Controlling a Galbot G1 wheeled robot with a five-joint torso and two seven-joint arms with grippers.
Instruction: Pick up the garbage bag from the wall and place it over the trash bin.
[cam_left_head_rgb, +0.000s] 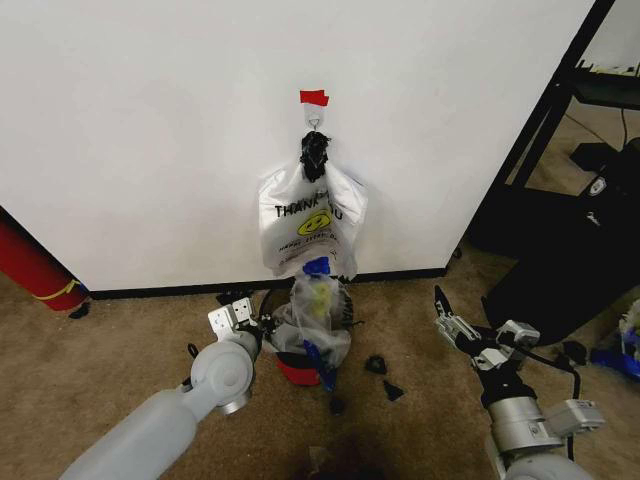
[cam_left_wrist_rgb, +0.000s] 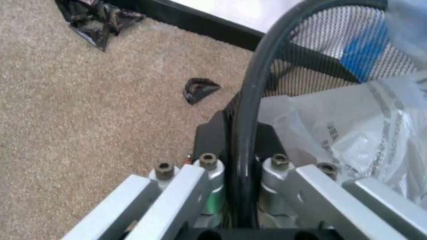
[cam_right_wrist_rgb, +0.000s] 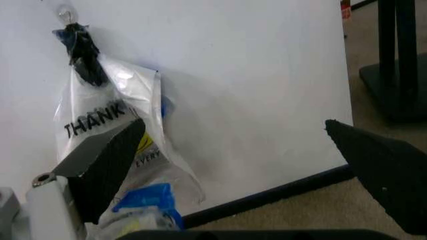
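Two pincers low over the carpet | garbage bag (cam_left_head_rgb: 318, 315) draped over trash bin (cam_left_head_rgb: 296, 368) below the wall (cam_left_head_rgb: 150, 120) | left pincer (cam_left_head_rgb: 238, 318) just beside bin, finger state hidden | right pincer (cam_left_head_rgb: 447, 318) spread apart, empty, well right | "THANK YOU" bag (cam_left_head_rgb: 310, 225) hangs on hook (cam_left_head_rgb: 314, 120)
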